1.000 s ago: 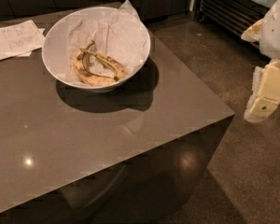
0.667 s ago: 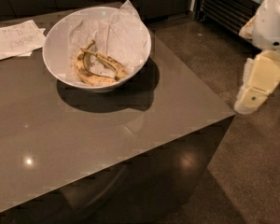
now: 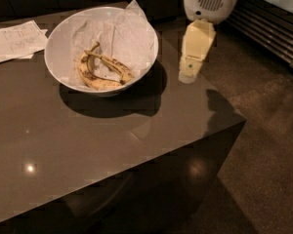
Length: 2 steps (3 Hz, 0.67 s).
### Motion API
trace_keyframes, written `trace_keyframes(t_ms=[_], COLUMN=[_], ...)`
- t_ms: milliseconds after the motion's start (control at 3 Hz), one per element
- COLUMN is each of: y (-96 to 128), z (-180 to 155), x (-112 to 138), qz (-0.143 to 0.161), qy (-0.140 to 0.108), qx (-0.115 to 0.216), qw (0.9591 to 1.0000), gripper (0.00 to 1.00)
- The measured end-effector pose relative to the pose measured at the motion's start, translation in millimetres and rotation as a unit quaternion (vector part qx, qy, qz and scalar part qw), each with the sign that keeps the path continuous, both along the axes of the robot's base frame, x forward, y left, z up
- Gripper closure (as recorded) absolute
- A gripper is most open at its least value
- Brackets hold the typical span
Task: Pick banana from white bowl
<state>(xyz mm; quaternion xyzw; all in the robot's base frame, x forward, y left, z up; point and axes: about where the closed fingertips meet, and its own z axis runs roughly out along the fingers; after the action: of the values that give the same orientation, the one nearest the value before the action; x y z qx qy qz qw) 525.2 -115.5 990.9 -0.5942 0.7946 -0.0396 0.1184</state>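
The white bowl (image 3: 56, 67) stands on the dark table at the back left, lined with crumpled white paper. Two bananas lie in it. The slim banana (image 3: 113, 65), with dark streaks and a thin stem pointing up-left, lies across the middle. A plumper, strongly curved banana (image 3: 95, 82) lies below it along the near side. My cream-coloured gripper (image 3: 189, 74) hangs from the white arm at the top right. It points down just right of the bowl, above the table, and is apart from the bowl and the bananas.
White paper sheets (image 3: 17, 40) lie at the table's back left. The table's right edge and near corner (image 3: 234, 121) drop to a speckled floor. A dark slatted grille (image 3: 276, 35) stands at the far right.
My gripper has moved left and farther back, from over the floor beside the table to over the table beside the bowl. The bowl and bananas have not moved.
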Motion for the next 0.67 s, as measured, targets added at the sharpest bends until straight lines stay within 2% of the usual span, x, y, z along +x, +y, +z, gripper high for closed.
trace_keyframes(t_ms=[333,667], y=[19,33], z=[2,6], x=[11,21], qz=[0.014,0.005], qy=[-0.015,-0.019], qx=[0.009,0.047], qw=[0.9997,0.9987], gripper=[0.00,0.00])
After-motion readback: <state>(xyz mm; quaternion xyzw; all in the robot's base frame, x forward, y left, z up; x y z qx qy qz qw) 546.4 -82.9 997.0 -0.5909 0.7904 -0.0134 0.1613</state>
